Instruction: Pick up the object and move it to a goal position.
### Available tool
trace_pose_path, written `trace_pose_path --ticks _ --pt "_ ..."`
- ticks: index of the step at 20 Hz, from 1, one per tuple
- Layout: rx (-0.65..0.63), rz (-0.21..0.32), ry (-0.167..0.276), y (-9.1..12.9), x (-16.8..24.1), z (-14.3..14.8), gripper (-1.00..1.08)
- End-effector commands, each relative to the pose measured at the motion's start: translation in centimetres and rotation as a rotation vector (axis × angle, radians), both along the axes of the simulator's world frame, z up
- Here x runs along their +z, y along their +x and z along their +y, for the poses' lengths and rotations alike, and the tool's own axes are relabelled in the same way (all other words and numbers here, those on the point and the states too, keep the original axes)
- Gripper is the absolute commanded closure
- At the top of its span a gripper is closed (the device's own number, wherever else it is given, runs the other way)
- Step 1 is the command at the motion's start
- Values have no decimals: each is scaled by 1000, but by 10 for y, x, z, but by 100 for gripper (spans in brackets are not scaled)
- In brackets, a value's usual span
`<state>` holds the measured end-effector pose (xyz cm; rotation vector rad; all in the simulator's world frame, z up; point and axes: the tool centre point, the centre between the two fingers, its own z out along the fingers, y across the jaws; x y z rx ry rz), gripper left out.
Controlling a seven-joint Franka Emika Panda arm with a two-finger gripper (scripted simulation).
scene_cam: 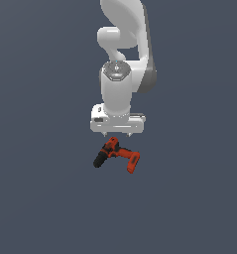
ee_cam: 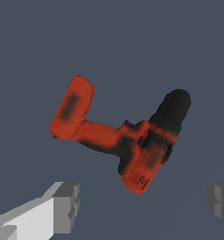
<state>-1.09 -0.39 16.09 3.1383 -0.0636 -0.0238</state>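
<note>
The step in hand looks like the approach before the grasp: the gripper (scene_cam: 117,134) hangs just above the drill (scene_cam: 117,157) near the middle of the exterior frame, and nothing is pinched yet. In the wrist view its 2 fingers (ee_cam: 66,206) show at the lower corners of the frame, spread wide, with the drill lying beyond them and not between them.

The drill lies on its side on the surface. In the exterior view its black chuck (scene_cam: 98,160) points toward the lower left of the frame and its boxy battery base (scene_cam: 133,162) sits at the lower right, with the handle running between body and base. In the wrist view the chuck is at the upper right and the base at the upper left.

The next move, as I judge it, calls for bringing the fingers down so they straddle a narrow part, most likely the handle or the motor body, and perhaps shifting first, since the drill sits off the line between the 2 pads. Only then should the fingers close.

The surface (scene_cam: 40,198) is a flat, uniform dark blue-grey plane filling both frames. No walls, edges, goal marker or other objects show.
</note>
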Motion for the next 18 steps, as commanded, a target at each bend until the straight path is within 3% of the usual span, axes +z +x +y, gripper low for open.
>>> trace_pose_path --ticks 1,10,18 --pt "0 0 0 0 0 0 -100" --pt "23 13 -14 -4 0 0 -100" --pt "-6 -8 -25 0 -9 -5 -100"
